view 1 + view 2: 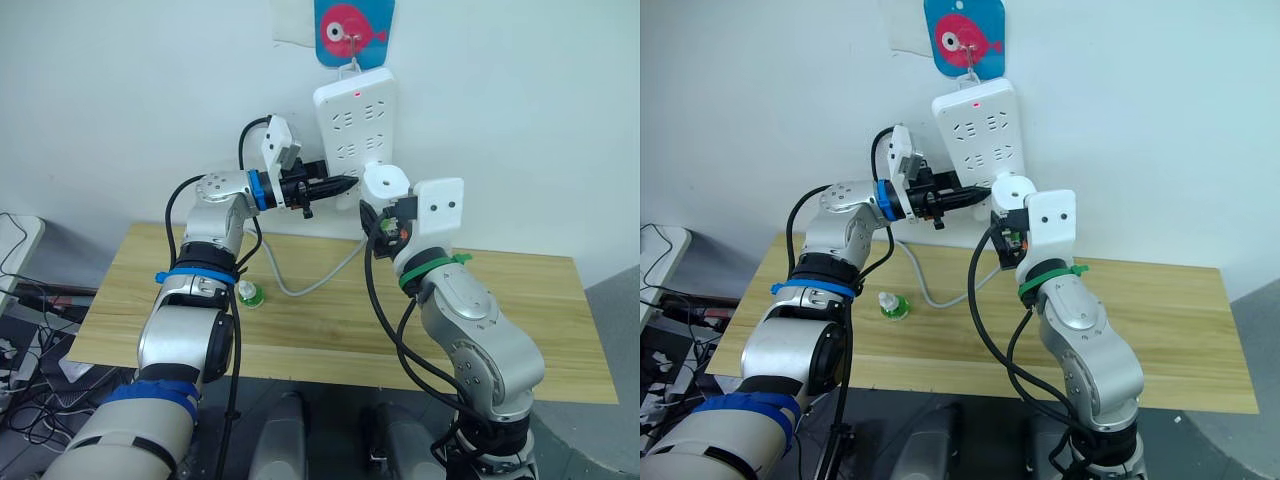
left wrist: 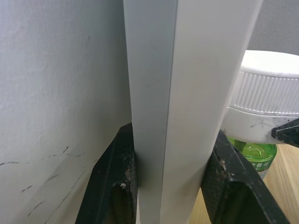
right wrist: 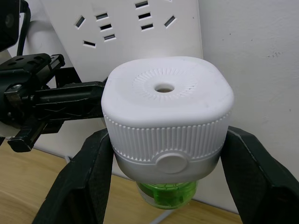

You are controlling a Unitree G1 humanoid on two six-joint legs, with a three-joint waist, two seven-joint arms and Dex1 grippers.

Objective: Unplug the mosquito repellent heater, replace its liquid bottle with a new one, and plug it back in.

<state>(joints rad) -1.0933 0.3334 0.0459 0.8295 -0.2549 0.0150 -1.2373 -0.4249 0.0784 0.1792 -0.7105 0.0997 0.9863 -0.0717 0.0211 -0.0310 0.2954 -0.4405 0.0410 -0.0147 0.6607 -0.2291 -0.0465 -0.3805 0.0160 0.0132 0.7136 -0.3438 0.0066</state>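
Note:
The mosquito repellent heater [image 3: 166, 116] is white and rounded, with a centre hole on top and a green liquid bottle [image 3: 166, 193] under it. My right gripper [image 1: 385, 203] is shut on its sides and holds it against the lower right of the white power strip [image 1: 352, 130] on the wall. The prongs are hidden. My left gripper [image 2: 173, 135] is shut on the strip's left edge, one black finger [image 2: 112, 186] on each side. Another green liquid bottle [image 1: 248, 293] with a white cap stands on the wooden table [image 1: 520, 320], below my left arm.
The power strip hangs from a blue hook plate with a pink fish [image 1: 353, 30]. Its grey cable [image 1: 300, 285] loops down onto the table. Loose cables [image 1: 25, 300] lie off the table's left end. The table's right half is bare wood.

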